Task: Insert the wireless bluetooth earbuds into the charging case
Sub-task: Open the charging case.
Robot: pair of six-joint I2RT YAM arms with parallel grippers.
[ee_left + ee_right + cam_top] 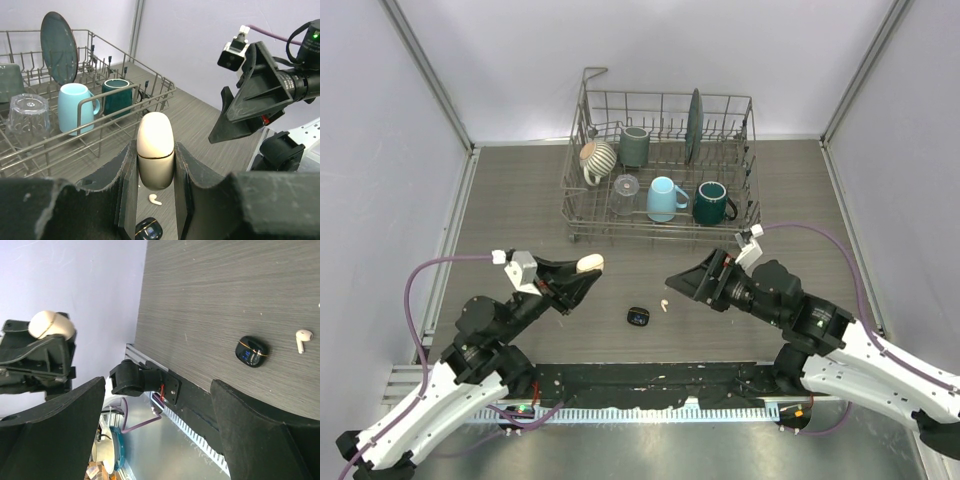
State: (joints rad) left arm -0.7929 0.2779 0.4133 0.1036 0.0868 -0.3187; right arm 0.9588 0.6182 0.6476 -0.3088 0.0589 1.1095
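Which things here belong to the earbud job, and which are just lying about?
Job: cream case, gripped by left pincer; loose cream earbud; black case; open right pincer.
Lying about: dish rack, plate, glass, blue mug, green mug, grey mug, striped mug.

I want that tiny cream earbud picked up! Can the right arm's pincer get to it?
Probably yes: the open right pincer hangs close to the tiny cream stemmed earbud, with nothing between them.
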